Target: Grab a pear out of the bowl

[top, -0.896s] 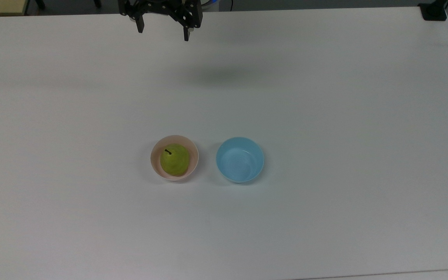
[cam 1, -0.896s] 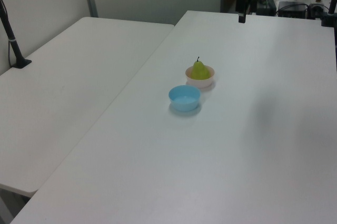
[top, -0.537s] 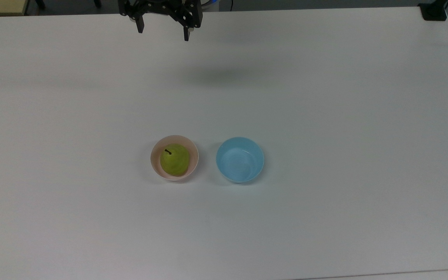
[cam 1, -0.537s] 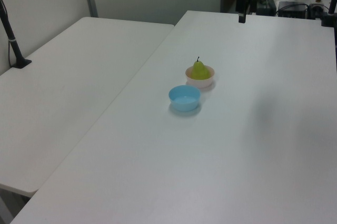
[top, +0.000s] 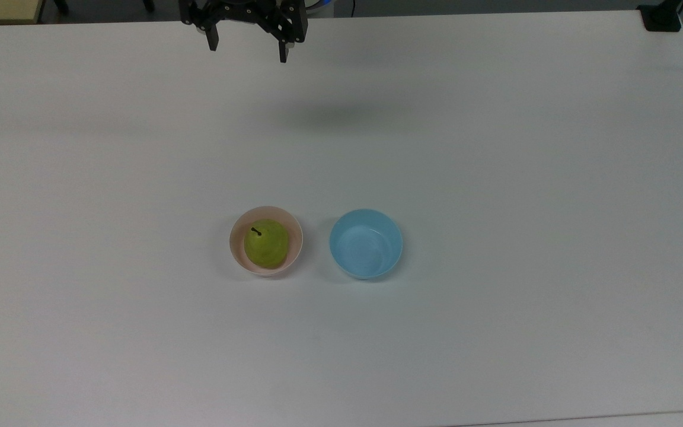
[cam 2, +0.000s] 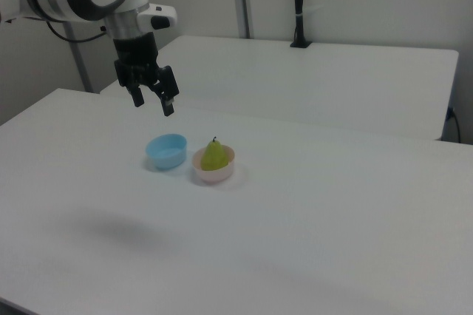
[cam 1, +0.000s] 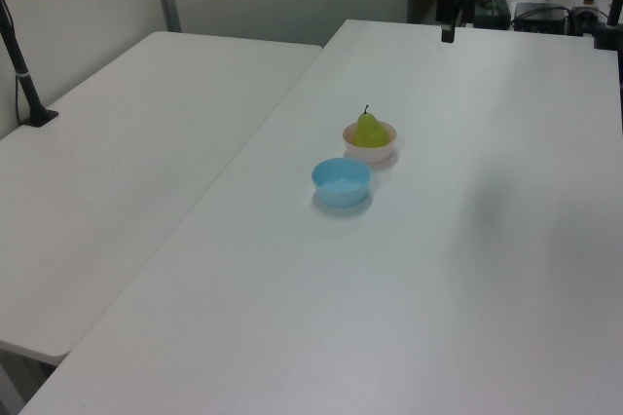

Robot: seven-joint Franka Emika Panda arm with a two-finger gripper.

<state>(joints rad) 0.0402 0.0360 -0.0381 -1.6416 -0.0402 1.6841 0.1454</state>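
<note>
Pear (top: 266,243) sits inside the pink bowl (top: 236,244) in the middle of the white desk (top: 495,148), with its dark stem pointing up. A light blue bowl (top: 366,243) stands just beside the pink bowl, on the top view's right. The gripper (top: 249,52) hangs high over the desk's far edge, well apart from the bowls, its fingers (top: 213,42) spread and holding nothing.

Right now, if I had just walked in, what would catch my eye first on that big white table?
Probably the yellow-green pear, sitting stem-up in a pale pink bowl near the middle of the white table. Just to the top view's right of it stands an empty light blue bowl, apart from the pink one. Then the black tool, open and hanging in the air well away from both bowls.
</note>
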